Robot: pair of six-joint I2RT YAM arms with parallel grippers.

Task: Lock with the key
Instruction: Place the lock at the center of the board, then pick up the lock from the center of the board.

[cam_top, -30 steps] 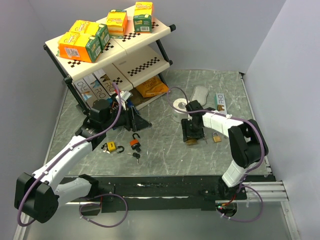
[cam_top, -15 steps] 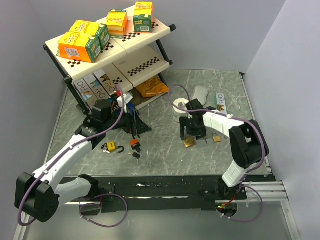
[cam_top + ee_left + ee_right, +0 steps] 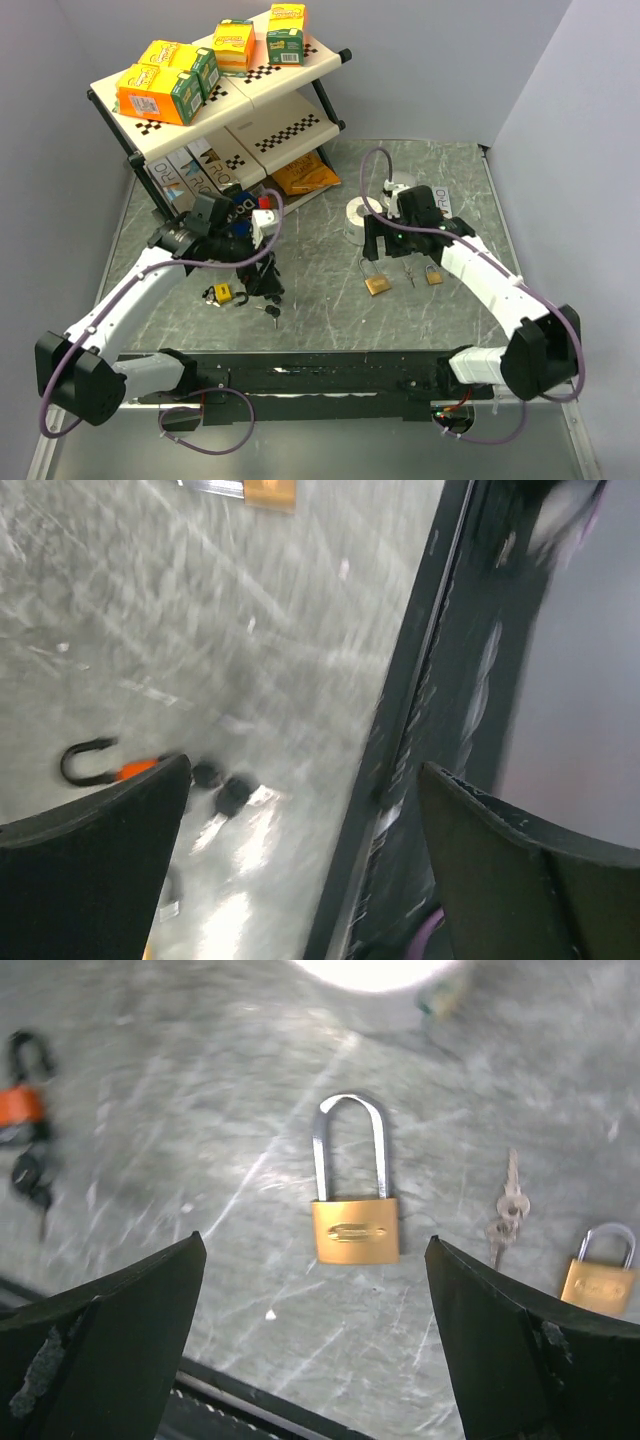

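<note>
Okay, the right gripper (image 3: pixel 315 1248) had come up off the large brass padlock (image 3: pixel 355 1228) within the last second. It had been pressed down on the padlock and ended well above it, fingers spread wide, holding nothing. The padlock lay flat on the bench (image 3: pixel 330 235) straight below that gripper, between the two fingers in the wrist view. Both shackle legs looked seated in the body, so it was probably shut, but I could not be sure.

The left gripper (image 3: pixel 305 780) had swung toward the near edge, also wide open and empty. It hung over the orange padlock (image 3: pixel 135 768), which sat at the edge of one finger with its shackle open. The black-headed keys (image 3: pixel 225 792) lay just beside that padlock, under the gap between the fingers.

My read was that the brass padlock was let go and a key pickup came next. No key was in any lock yet.

Count:
- **Padlocks:** four.
  - The large brass and orange ones above.
  - The small brass padlock (image 3: pixel 600 1280), out by the right gripper's far finger.
  - The yellow padlock (image 3: pixel 222 293), just beside the left gripper.
- **Key bunches:** three.
  - The black-headed ones.
  - The silver keys (image 3: pixel 508 1210), just beside the large brass padlock.

The third bunch was more silver keys, right by the yellow padlock.
</note>
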